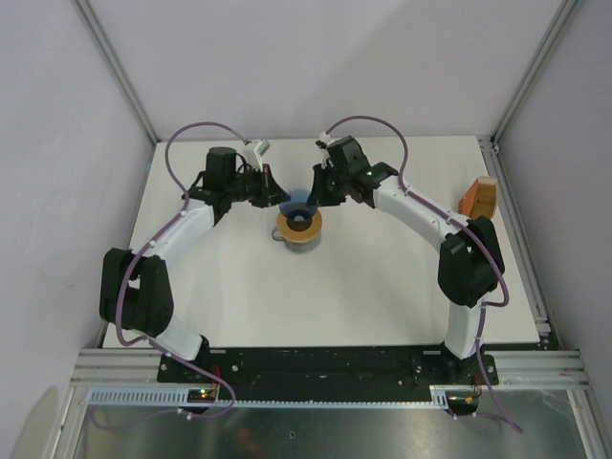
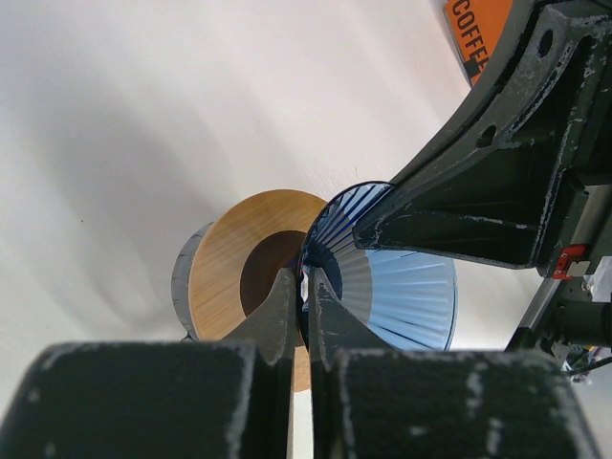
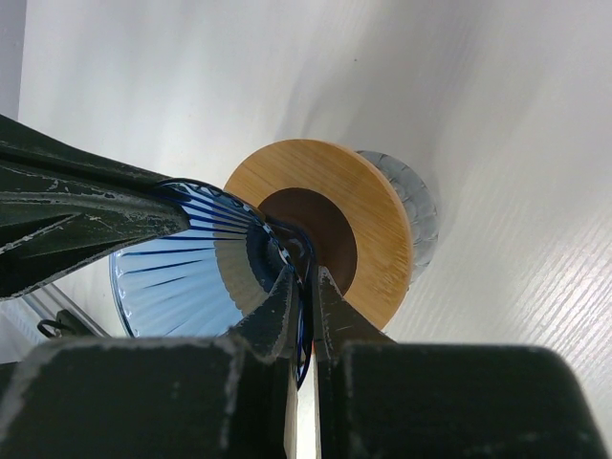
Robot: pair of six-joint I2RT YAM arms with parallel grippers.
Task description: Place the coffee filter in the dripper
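The blue ribbed coffee filter hangs between both grippers, just above the far edge of the amber disc (image 1: 299,227) that lies on the glass jug (image 3: 413,196). My left gripper (image 1: 281,199) is shut on the coffee filter's rim (image 2: 402,287) from the left. My right gripper (image 1: 318,195) is shut on the rim (image 3: 182,277) from the right. The coffee filter is tilted, and its ribbed inside shows in both wrist views. No other coffee filter is in view.
An orange and tan pack (image 1: 479,197) marked "COFFEE" (image 2: 473,29) stands at the table's right edge. The amber disc (image 2: 229,258) has a dark centre hole (image 3: 320,225). White walls and metal frame posts close in the table on three sides.
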